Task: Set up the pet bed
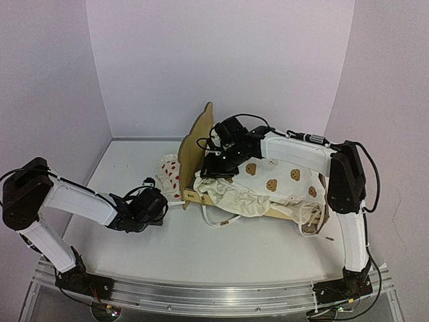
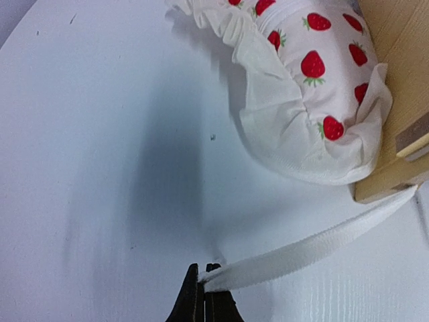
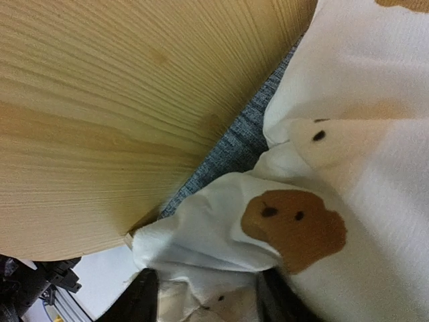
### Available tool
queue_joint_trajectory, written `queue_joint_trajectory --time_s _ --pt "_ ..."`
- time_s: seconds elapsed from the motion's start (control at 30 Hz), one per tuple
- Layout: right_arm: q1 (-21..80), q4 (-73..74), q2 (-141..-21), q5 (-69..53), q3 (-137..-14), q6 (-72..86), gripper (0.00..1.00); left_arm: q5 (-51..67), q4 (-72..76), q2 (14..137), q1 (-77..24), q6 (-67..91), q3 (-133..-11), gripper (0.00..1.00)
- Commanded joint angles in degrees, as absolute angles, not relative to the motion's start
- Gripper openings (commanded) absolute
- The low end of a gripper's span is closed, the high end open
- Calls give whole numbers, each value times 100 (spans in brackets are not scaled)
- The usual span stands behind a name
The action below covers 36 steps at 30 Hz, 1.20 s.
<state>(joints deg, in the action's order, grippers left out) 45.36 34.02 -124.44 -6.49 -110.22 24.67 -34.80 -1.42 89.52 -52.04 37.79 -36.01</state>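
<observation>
Left gripper (image 2: 203,276) jaws closed flat on the end of a white fabric tie (image 2: 315,248). From the tips the tie runs away and to the right, over the white table (image 2: 87,168), to the bottom corner of the pet bed (image 2: 395,87). Ahead and right of these jaws, beyond the tie: strawberry pillow (image 2: 301,100), lying on the table, frilled edge against the outer face of the bed's wood. Right gripper (image 3: 208,298) jaws stand apart; crumpled cloth of the bear-print cushion (image 3: 375,168) sits in the gap between the fingers (image 3: 144,298), not visibly pinched. Just ahead of these jaws: inner face of the plywood headboard (image 3: 100,121), with a strip of grey felt base (image 3: 234,144) showing between wood and cushion. Overhead view: right jaws inside the bed at the headboard end, cushion bunched unevenly over the frame and spilling over the near rail. Left jaws outside the bed, low over the table on the headboard's other side, pillow between them and the wood.
</observation>
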Motion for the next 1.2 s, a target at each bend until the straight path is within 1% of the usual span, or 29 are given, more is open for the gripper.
queue_joint_trajectory --time_s 0.0,0.13,0.2,0.3,0.4,0.5,0.6,0.73,0.83,1.17 --pt "4561 3467 -12317 -649 -11414 2345 62 -3189 -1214 8701 -5169 4478 -3805 0" --pt "4594 3636 -11956 -805 -11434 2186 73 -2999 -1690 8402 -5168 4844 -3818 0" --pt "4666 3753 -11725 -857 -11386 2044 78 -3114 -1962 8235 -5169 5027 -3792 0" --pt "4835 3872 -11337 -871 -11061 1806 81 -3236 -2212 8083 -5159 5150 -3791 0" --pt "5042 3882 -10898 -836 -10478 1596 83 -3032 -2171 8035 -5165 5109 -3783 0" --pt "5370 3877 -10570 -673 -9875 1401 80 -2758 -2050 7993 -5169 5032 -3717 0" --pt "5756 3875 -10493 -271 -9370 1319 74 -2489 -2027 7853 -5174 4989 -3665 0" --pt "6014 3484 -10726 355 -8843 1616 66 -2249 -1959 7671 -5179 4895 -3571 0" --pt "6072 3070 -11058 502 -8702 1908 62 -2187 -1919 7703 -5176 4833 -3553 0" --pt "6105 1927 -11866 1398 -8614 2388 58 -2028 -1761 7492 -5177 4719 -3375 0"
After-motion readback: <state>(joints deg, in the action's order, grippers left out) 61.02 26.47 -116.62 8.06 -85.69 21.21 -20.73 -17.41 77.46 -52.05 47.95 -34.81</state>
